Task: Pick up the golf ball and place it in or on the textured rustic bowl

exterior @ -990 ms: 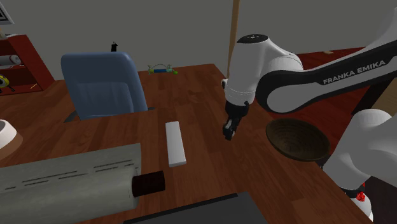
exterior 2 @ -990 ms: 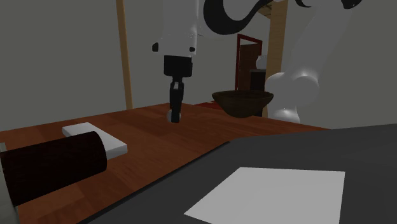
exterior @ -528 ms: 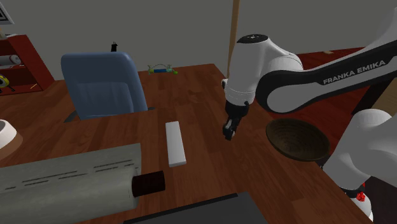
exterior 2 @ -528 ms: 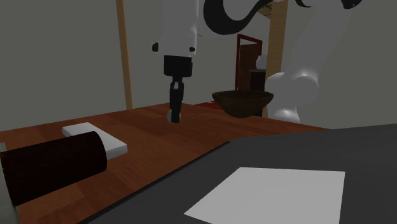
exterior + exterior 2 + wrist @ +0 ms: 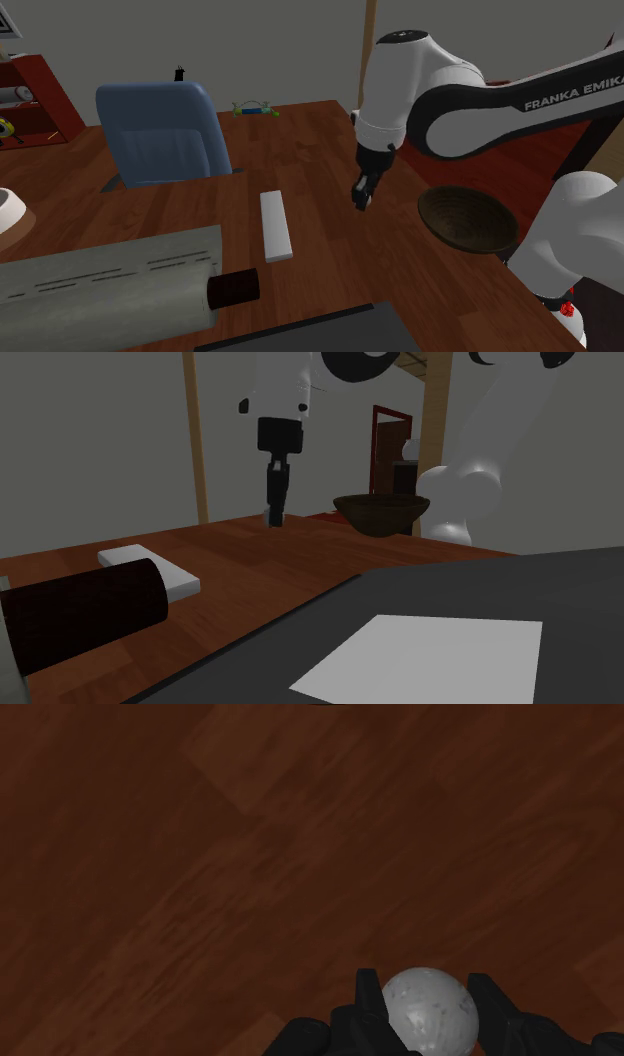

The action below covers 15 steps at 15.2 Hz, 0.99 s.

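Gripping claw [image 5: 425, 985]: clasped the golf ball [image 5: 428, 1012] across its middle, lower right of the wrist frame, above the worktop [image 5: 250, 854].
Golf ball: judged light, hard, slick.
Dark brown bowl [image 5: 470, 222]: shoulder frame's right.

golf ball [image 5: 428, 1009]: one
dark bowl [image 5: 468, 220]: one
black fingers [image 5: 367, 1002]: two
white arm [image 5: 405, 80]: one
white slab [image 5: 275, 225]: one
blue chair [image 5: 165, 130]: one
dark cylinder [image 5: 232, 290]: one
grey box [image 5: 110, 285]: one
red-brown shelf [image 5: 45, 100]: one
wooden counter [image 5: 320, 150]: one
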Motion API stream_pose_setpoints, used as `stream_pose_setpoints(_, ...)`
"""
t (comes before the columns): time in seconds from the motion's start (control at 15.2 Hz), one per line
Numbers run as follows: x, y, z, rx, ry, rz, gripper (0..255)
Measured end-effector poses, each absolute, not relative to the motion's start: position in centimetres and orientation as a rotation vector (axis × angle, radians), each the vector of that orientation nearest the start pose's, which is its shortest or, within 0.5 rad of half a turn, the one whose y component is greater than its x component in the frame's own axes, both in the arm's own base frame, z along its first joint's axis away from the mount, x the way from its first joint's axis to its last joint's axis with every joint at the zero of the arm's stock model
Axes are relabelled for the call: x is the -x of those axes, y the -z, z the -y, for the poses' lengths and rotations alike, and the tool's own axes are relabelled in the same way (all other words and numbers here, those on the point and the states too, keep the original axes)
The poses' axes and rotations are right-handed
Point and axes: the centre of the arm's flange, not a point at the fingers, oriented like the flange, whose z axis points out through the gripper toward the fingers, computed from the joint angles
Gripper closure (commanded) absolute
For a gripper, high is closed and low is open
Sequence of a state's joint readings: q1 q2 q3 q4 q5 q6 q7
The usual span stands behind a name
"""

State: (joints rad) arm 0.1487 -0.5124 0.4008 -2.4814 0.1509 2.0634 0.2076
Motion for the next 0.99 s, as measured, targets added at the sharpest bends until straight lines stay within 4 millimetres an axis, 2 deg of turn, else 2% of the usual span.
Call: stream_pose_setpoints(0.99, -34.2, -53.8, -22.6, 3.148, 0.129, 0.369, 255)
